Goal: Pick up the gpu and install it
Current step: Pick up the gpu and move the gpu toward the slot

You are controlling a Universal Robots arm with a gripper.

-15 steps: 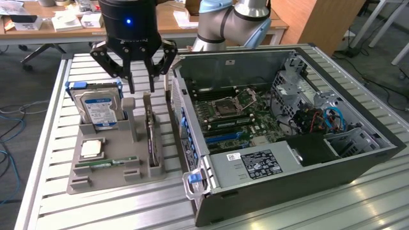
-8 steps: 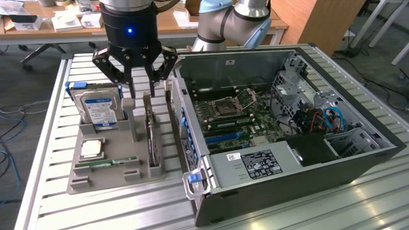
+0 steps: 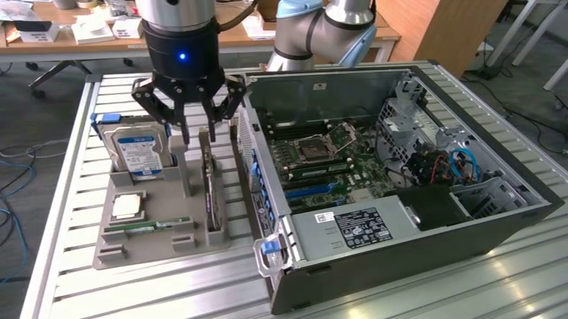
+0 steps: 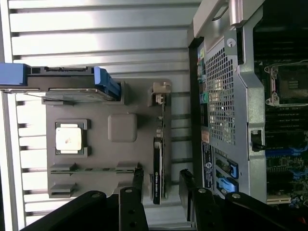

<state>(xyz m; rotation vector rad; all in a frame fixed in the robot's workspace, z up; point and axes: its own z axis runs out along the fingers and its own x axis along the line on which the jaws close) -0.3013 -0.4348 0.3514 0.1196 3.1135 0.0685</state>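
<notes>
The gpu (image 3: pixel 210 193) stands on its long edge in a slot of the grey holder tray (image 3: pixel 151 242), next to the open computer case (image 3: pixel 400 179). From the wrist view the gpu (image 4: pixel 158 168) is a thin dark strip seen edge-on, with its silvery bracket (image 4: pixel 161 94) at one end. My gripper (image 3: pixel 197 126) hangs right over the card's far end, open. Its black fingers (image 4: pixel 138 180) straddle the card with a gap on each side, and nothing is held.
The tray (image 4: pixel 122 154) also holds an upright hard drive (image 3: pixel 138 149) with blue rails, a square processor (image 3: pixel 129 206) and a green memory stick (image 3: pixel 146 227). The case lies on its side with the motherboard (image 3: pixel 328 159) exposed. All sit on a slatted metal table (image 3: pixel 133 292).
</notes>
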